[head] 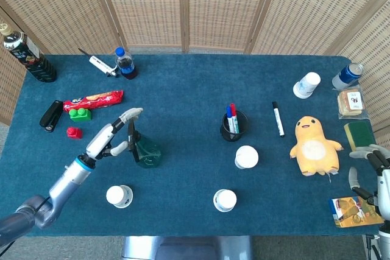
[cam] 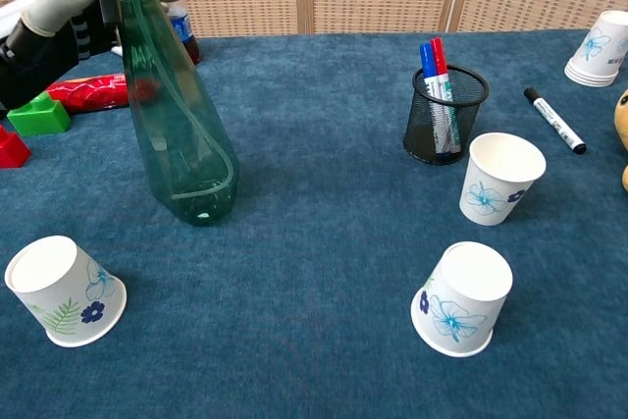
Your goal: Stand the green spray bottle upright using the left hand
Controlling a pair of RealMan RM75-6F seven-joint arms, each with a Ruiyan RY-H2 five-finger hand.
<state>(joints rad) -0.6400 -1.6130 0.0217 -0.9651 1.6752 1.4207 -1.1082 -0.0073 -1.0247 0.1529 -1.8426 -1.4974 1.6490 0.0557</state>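
The green spray bottle (head: 147,153) stands upright on its base on the blue table, its black sprayer head on top; the chest view shows the same bottle (cam: 183,144) standing straight. My left hand (head: 110,137) is at the sprayer head with fingers spread, one finger reaching behind the neck. In the chest view that left hand (cam: 57,15) has its fingers loosely around the neck, not clasping it. My right hand (head: 370,167) hovers near the table's far right edge, fingers apart and holding nothing.
A paper cup (cam: 65,288) lies near the bottle's front left. Two more cups (cam: 462,298) (cam: 498,178) and a mesh pen holder (cam: 444,113) sit to the right. Red and green blocks (head: 78,114) and a snack pack (head: 93,98) lie behind my left hand.
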